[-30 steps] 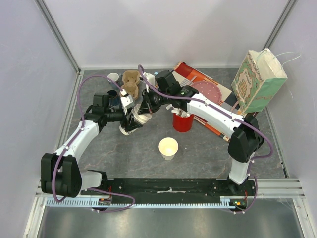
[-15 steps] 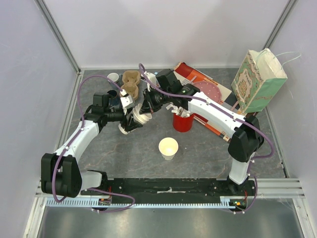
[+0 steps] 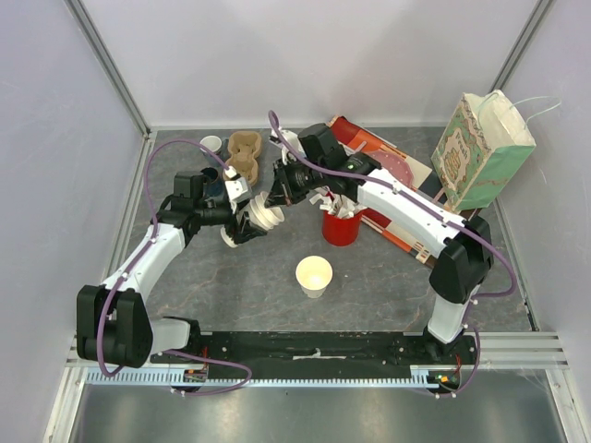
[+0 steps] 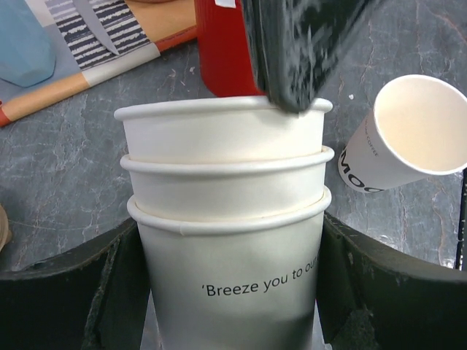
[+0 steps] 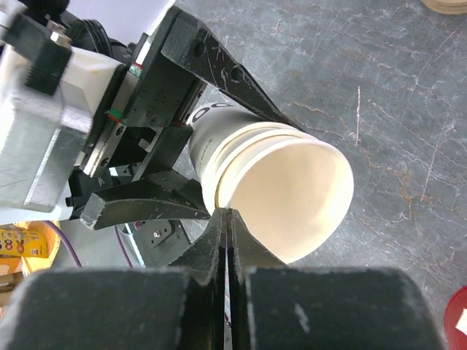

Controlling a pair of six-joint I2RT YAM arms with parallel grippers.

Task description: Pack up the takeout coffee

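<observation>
A stack of three nested cream-white paper cups (image 3: 255, 220) with dark lettering lies tilted above the table. My left gripper (image 3: 238, 224) is shut on the outer cup (image 4: 226, 270), one finger on each side. My right gripper (image 3: 277, 194) is shut on the rim of the innermost cup (image 5: 288, 186), its fingertips (image 5: 228, 219) pinched together on the cup wall. The right finger (image 4: 299, 51) shows above the stack in the left wrist view. A single open cup (image 3: 314, 275) stands on the table, also in the left wrist view (image 4: 408, 135). No black lids are in view.
A red holder (image 3: 340, 227) stands just right of the stack. A brown cardboard cup carrier (image 3: 244, 155) and a small white mug (image 3: 211, 144) sit at the back left. A green patterned paper bag (image 3: 482, 152) stands at the back right, with a printed tray (image 3: 392, 171) beside it.
My right gripper has shifted a little right and back with the inner cup's rim in it. The stack is still tilted and in about the same place. The lone cup has not moved.
</observation>
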